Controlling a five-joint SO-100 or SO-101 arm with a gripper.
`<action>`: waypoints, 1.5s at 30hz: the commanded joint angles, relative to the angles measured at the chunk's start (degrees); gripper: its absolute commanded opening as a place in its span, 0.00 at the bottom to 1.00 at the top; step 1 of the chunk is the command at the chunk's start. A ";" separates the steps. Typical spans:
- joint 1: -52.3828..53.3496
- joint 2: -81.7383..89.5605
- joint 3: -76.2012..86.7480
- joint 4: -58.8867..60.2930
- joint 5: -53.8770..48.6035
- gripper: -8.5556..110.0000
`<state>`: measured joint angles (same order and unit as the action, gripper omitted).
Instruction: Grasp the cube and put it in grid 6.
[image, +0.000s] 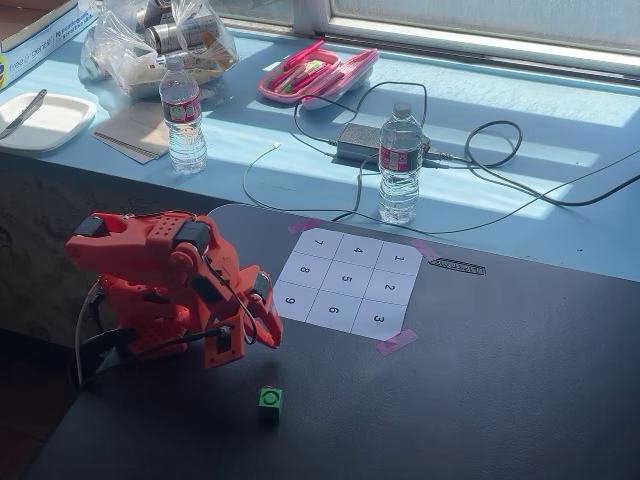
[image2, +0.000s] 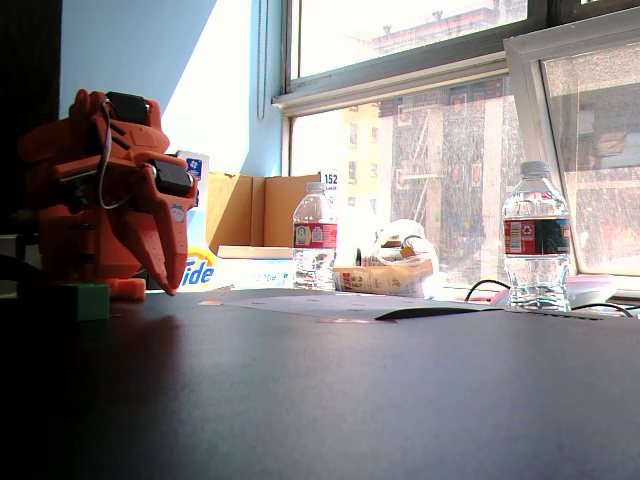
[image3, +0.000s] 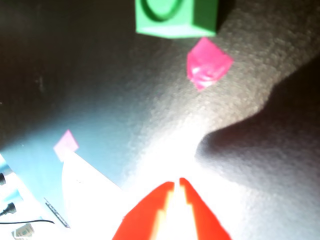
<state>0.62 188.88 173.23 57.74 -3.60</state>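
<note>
The small green cube (image: 270, 401) with a dark ring on its top face sits on the dark table, near the front edge in a fixed view. It also shows at the left in the low fixed view (image2: 90, 300) and at the top of the wrist view (image3: 175, 17). The orange arm is folded low. Its gripper (image: 272, 340) is shut and empty, pointing down at the table a short way behind the cube and apart from it. In the wrist view the gripper (image3: 176, 181) has its jaws together. Grid 6 (image: 334, 310) is the middle cell in the near row of the white numbered sheet.
Two water bottles (image: 183, 118) (image: 400, 165) stand on the blue surface behind the sheet, with a power adapter (image: 360, 142) and cables. Pink tape (image: 396, 342) holds the sheet's corner. A pink case (image: 315, 75), a plate and bags lie at the back.
</note>
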 joint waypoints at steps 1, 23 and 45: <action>0.70 0.26 -1.49 -0.88 -0.35 0.07; 0.70 0.26 -1.58 -0.70 -0.35 0.07; 1.49 0.26 -2.46 -0.44 0.00 0.07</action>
<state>1.76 188.88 173.23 57.74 -3.60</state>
